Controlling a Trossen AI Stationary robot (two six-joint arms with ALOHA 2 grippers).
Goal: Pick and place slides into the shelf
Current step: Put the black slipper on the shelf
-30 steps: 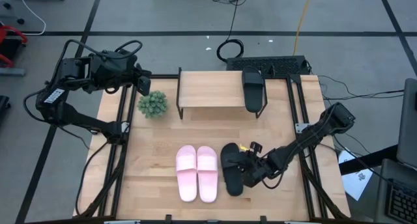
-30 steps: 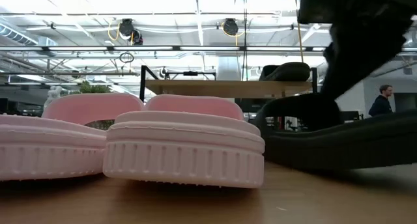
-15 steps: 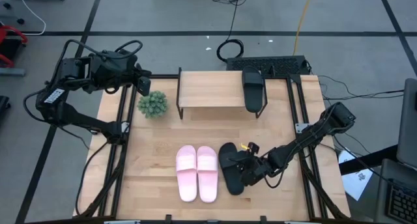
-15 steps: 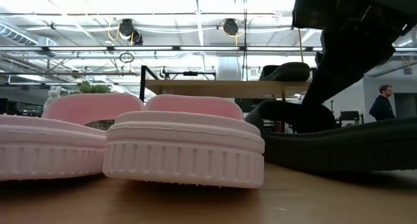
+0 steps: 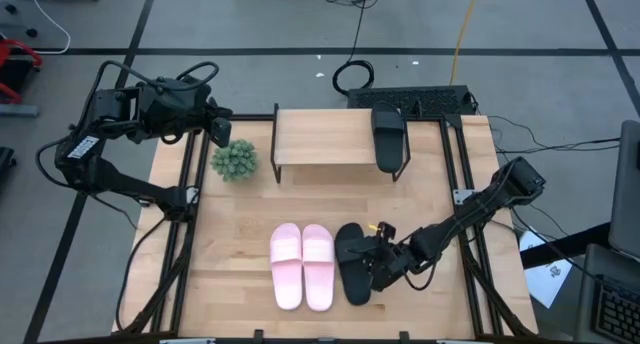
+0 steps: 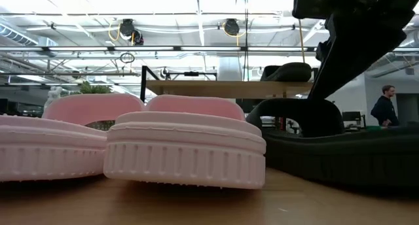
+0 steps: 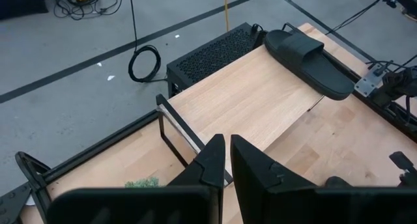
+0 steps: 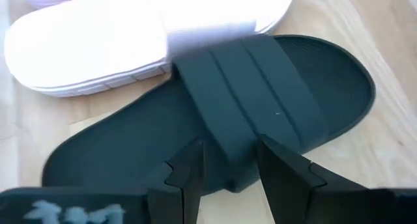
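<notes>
Since a second ago: right gripper (image 5: 372, 268) edged toward table front | jaws part-open astride black slide's (image 5: 352, 263) strap, table front, lengthwise toward shelf (image 5: 325, 136) | left gripper (image 7: 226, 160) shut, far.

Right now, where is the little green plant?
In the high view, the small potted plant sits on the table's far left part, just left of the shelf and near the left gripper.

A wooden table (image 5: 235, 244) is seen bearing a shelf (image 5: 325, 134), a small green plant (image 5: 234, 160), two pink slides (image 5: 302, 265) and a black slide (image 5: 352, 260); another black slide (image 5: 388, 138) lies on the shelf's right end.
</notes>
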